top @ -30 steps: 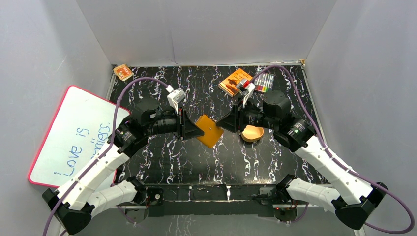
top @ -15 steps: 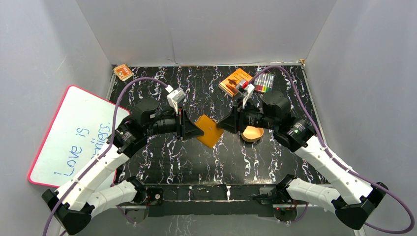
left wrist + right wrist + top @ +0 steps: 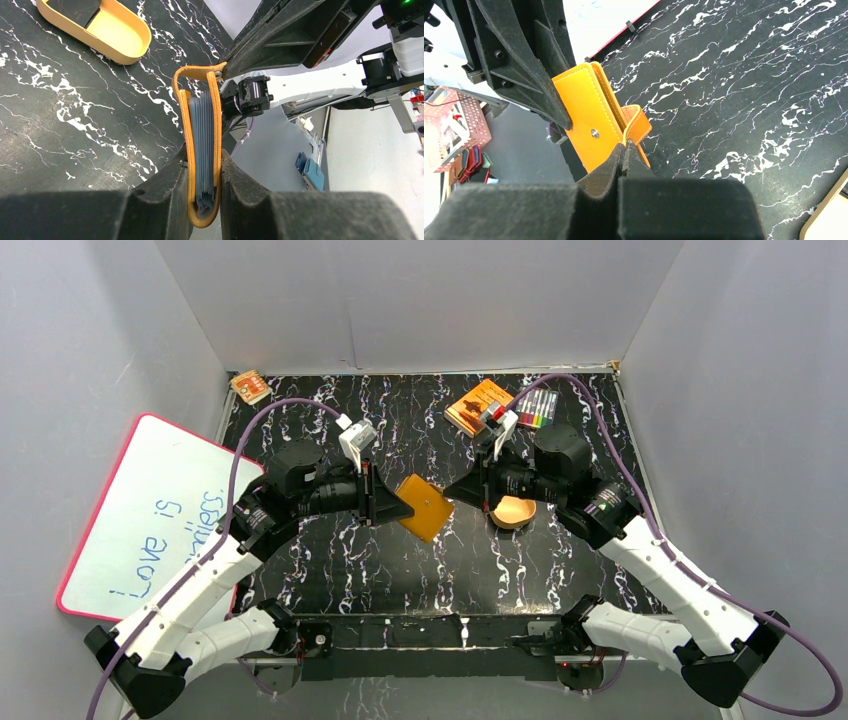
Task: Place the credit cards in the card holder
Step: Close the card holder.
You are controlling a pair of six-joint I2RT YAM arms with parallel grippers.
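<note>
Centre frame: your left gripper (image 3: 202,172) clamps the card holder (image 3: 589,115), only plastic sleeves inside, while your right gripper (image 3: 625,150) pinches its snap flap (image 3: 637,124), seemingly unfastened.

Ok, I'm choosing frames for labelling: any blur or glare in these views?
Top external: evenly lit, sharp, no glare. Left wrist: left gripper's fingers a dark blur below; card holder and plastic sleeves sharp. Right wrist: right gripper's fingers blurred, card holder sharp.

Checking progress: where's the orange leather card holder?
The orange card holder is mid-table in top view, clamped in the left claw, flap pinched by right claw.
</note>
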